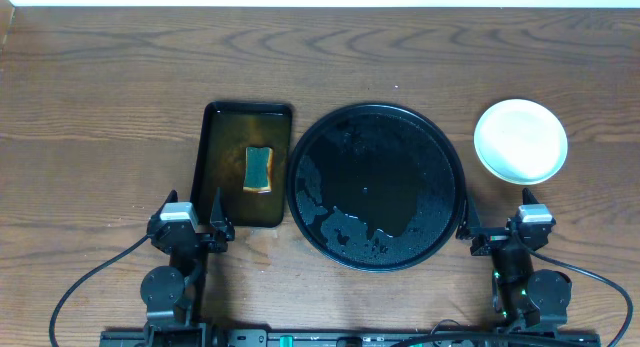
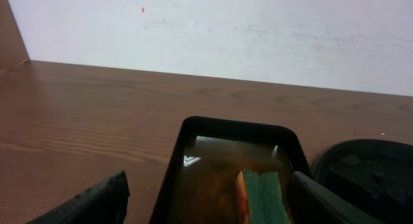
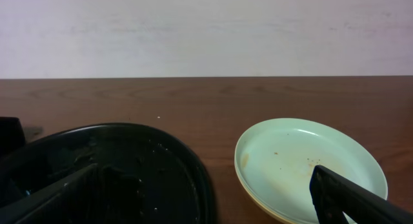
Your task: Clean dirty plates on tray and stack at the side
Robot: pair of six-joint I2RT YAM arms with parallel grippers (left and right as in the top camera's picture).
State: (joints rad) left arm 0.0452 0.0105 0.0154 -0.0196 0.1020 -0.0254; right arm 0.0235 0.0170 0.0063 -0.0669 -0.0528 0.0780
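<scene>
The plates (image 1: 520, 140) sit stacked on the table right of the tray, a pale blue-white one on top. In the right wrist view the plates (image 3: 303, 162) show a pale yellow rim beneath the top one and a few small brown specks. The round black tray (image 1: 375, 177) lies in the middle, wet with droplets, with no plate on it. My left gripper (image 1: 192, 223) hangs open near the front, just before the rectangular tray. My right gripper (image 1: 497, 229) is open too, between the round tray (image 3: 142, 166) and the plates, holding nothing.
A dark rectangular tray (image 1: 220, 137) left of the round tray holds brownish water and a green-and-yellow sponge (image 1: 259, 169). The left wrist view shows that sponge (image 2: 264, 195) between my fingers (image 2: 90, 201), farther off, inside the rectangular tray (image 2: 232, 124). A white wall borders the table's far edge.
</scene>
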